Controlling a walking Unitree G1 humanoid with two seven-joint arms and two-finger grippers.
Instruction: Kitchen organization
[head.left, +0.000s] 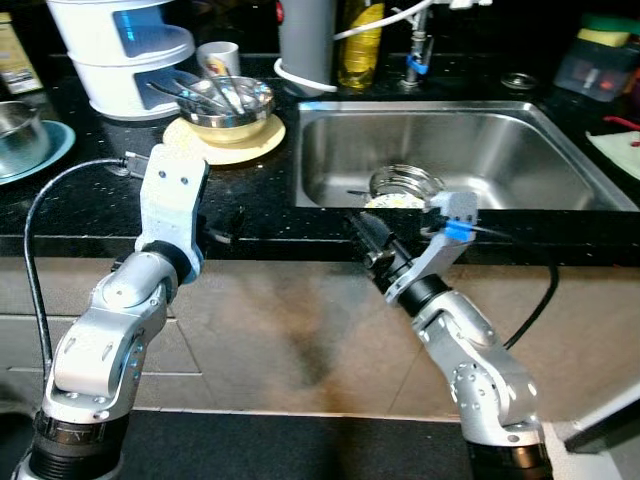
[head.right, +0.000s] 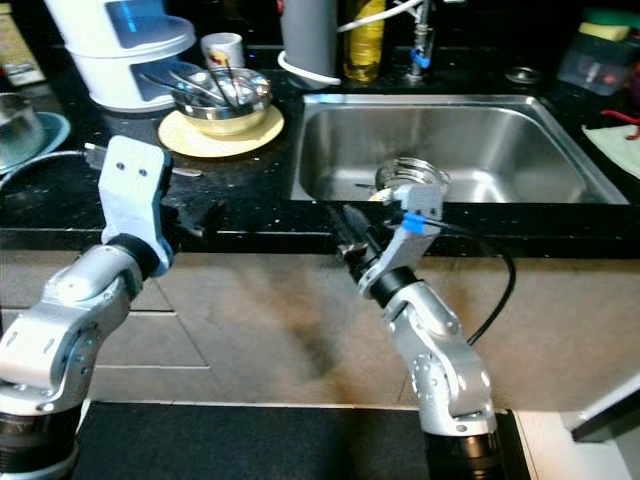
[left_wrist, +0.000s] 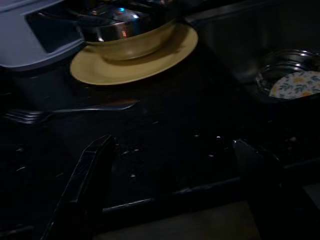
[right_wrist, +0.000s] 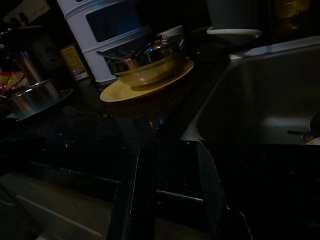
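Note:
A steel bowl holding several utensils sits on a yellow plate on the black counter. A fork lies on the counter nearer to me than the plate. In the steel sink a round steel dish rests on a floral plate. My left gripper hovers open over the counter's front edge, short of the fork, with nothing between its fingers. My right gripper is open and empty at the counter edge, by the sink's front left corner.
A white stacked appliance and a mug stand behind the plate. A steel bowl on a teal plate is at far left. An oil bottle, a grey cylinder and the tap line the back. A plastic container is at back right.

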